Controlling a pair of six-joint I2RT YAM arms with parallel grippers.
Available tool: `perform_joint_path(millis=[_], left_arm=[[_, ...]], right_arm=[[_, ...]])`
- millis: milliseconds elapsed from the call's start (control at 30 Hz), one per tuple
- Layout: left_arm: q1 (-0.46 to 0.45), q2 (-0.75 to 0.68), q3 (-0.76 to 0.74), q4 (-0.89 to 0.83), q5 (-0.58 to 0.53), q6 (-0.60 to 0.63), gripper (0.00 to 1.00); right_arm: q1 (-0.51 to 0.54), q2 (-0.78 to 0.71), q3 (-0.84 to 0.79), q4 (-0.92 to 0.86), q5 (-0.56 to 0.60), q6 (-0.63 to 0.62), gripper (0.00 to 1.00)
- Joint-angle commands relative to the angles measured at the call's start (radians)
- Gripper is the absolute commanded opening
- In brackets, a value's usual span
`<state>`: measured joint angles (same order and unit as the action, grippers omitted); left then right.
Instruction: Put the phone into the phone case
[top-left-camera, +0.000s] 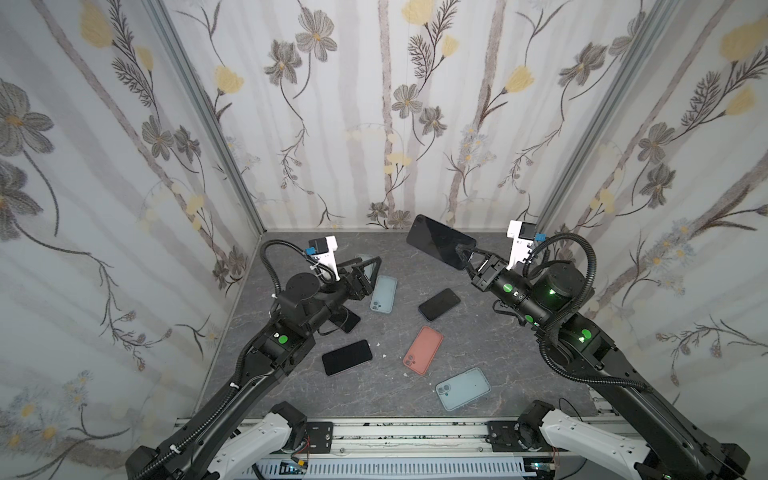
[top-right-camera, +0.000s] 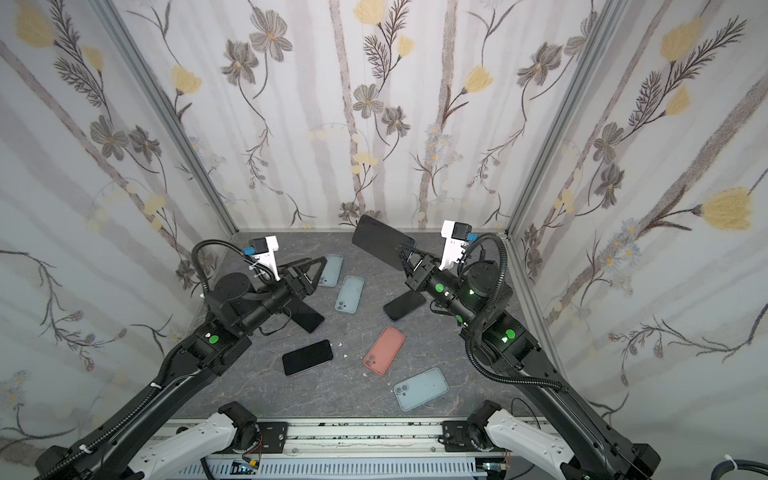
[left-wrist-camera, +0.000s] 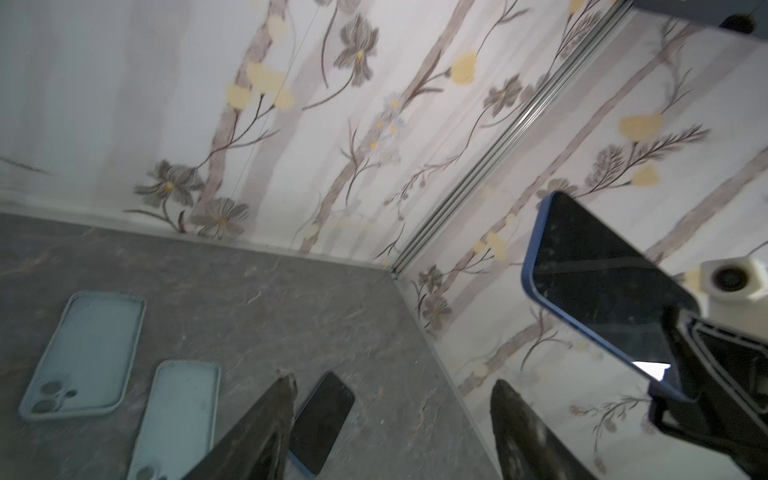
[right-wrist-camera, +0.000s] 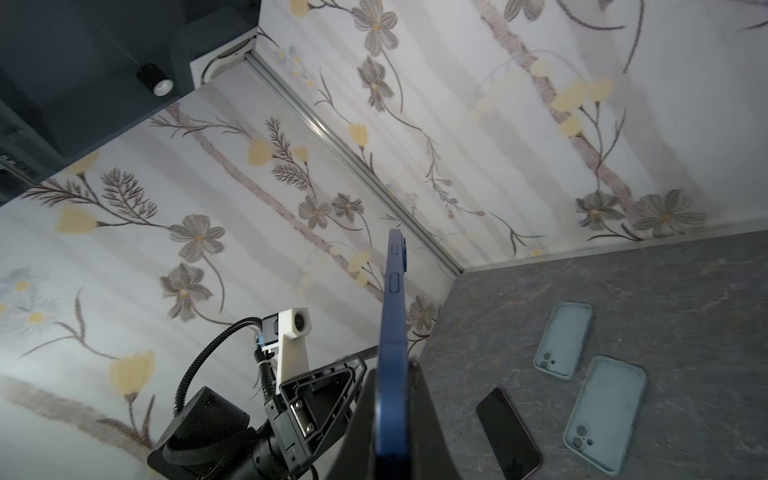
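Note:
A phone (top-left-camera: 439, 240) with a black screen and a dark blue rim hangs tilted in the air near the back wall. My right gripper (top-left-camera: 463, 255) is shut on its lower end. In the right wrist view that blue edge (right-wrist-camera: 395, 311) stands between the closed fingers of my right gripper (right-wrist-camera: 392, 370). My left gripper (top-left-camera: 368, 269) is open and empty at the back left, high above the table, left of the held phone (left-wrist-camera: 602, 282). Its fingertips (left-wrist-camera: 291, 379) stand wide apart. Two pale blue phone cases (top-right-camera: 330, 270) (top-right-camera: 349, 294) lie flat below it.
A salmon case (top-left-camera: 423, 350) and another pale blue case (top-left-camera: 462, 388) lie toward the front. Black phones (top-left-camera: 347, 322) lie at the centre (top-left-camera: 439, 304), the front left (top-left-camera: 347, 357), and partly under the left arm. Flowered walls enclose three sides.

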<state>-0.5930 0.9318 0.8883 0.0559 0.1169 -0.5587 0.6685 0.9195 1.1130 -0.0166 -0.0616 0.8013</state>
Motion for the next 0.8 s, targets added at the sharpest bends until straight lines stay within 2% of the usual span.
perform_joint_path(millis=[0,267,533,767], left_arm=[[-0.039,0.031,0.020,-0.203,-0.003,0.136,0.74],[-0.268,0.194,0.092,-0.335,-0.124,0.311,0.74],[-0.376,0.322,0.039,-0.346,-0.029,0.433,0.77],[-0.441,0.484,0.030,-0.369,-0.128,0.499,0.79]], right_arm=[[-0.020,-0.010,0.027,-0.055,0.063,-0.030,0.00],[-0.022,0.015,0.123,-0.194,0.123,-0.107,0.00],[-0.023,-0.008,0.117,-0.224,0.158,-0.129,0.00],[-0.023,0.005,0.111,-0.214,0.171,-0.135,0.00]])
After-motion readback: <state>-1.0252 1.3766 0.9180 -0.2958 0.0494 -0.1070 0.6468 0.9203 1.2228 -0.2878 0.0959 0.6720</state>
